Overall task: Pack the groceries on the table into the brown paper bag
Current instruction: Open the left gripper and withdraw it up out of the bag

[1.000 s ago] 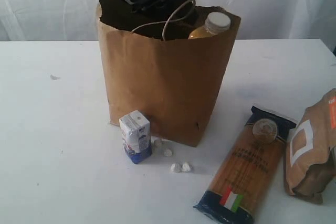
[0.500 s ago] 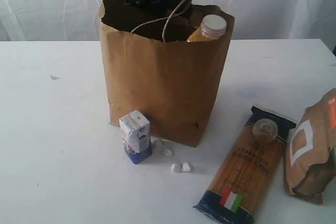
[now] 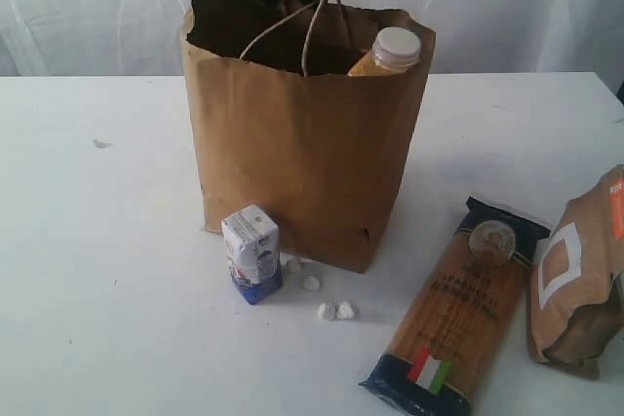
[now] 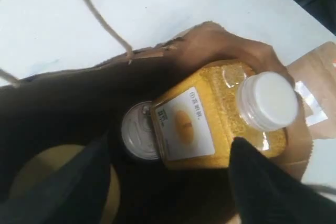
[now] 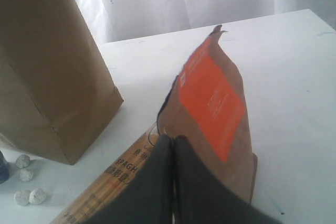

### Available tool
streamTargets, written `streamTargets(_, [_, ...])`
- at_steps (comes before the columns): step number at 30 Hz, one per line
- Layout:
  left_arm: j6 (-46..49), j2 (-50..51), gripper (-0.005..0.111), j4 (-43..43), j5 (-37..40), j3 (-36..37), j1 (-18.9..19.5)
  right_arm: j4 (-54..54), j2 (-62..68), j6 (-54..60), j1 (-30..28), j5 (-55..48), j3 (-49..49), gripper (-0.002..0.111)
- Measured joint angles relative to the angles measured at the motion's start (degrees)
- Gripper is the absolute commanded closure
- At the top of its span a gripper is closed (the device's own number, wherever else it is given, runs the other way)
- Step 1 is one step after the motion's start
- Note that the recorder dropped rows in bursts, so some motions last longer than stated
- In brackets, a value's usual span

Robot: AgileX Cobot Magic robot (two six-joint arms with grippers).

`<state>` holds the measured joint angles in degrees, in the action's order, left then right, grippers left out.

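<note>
The left gripper [image 4: 168, 198] holds its jaws spread and empty over the mouth of the brown paper bag [image 3: 302, 163]. Inside sit the grain bottle [image 4: 226, 114], can [image 4: 139, 132] and jar [image 4: 31, 177]. The right gripper [image 5: 172, 182], jaws pressed together, hangs by the brown pouch [image 3: 580, 275] at the table's [image 3: 97, 270] near right corner, beside the spaghetti pack [image 3: 458, 309]. The carton [image 3: 253, 252] stands against the bag's front. This looks like a reach for the bag's rope handles; the next move calls for grasping one of them.

White drape [image 3: 507, 7] hangs across the whole far side behind my table [image 3: 97, 270], with soft vertical folds, no wall or window showing. The table is wide, flat and white, and runs near to far. There is a small grey smudge [image 3: 101, 143] on it, left. A dark sliver [image 3: 620, 93] sits at the far right edge. Light is even, shadows faint.
</note>
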<state>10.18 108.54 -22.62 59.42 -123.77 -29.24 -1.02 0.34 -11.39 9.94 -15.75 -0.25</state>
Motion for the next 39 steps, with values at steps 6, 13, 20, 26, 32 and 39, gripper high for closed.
streamTargets(6, [-2.34,-1.60,0.107,6.47,2.03,0.00,0.00,0.00,0.00,0.00,0.00,0.00,0.00,0.108])
streamTargets(13, [-4.35,-4.00,0.107,12.47,2.72,0.00,0.00,0.00,0.00,0.00,0.00,0.00,0.00,0.108])
streamTargets(20, [-6.57,-7.34,0.107,17.41,2.85,0.00,0.00,0.00,0.00,0.00,0.00,0.00,0.00,0.108])
streamTargets(26, [-7.12,-10.87,0.107,19.52,4.09,0.00,0.00,0.00,0.00,0.00,0.00,0.00,0.00,0.108])
streamTargets(32, [-8.85,-16.86,0.107,24.77,5.11,3.79,0.00,0.00,0.00,0.00,0.00,0.00,0.00,0.108])
streamTargets(39, [-12.50,-31.65,0.107,30.41,-5.58,27.21,0.00,0.00,0.00,0.00,0.00,0.00,0.00,0.108])
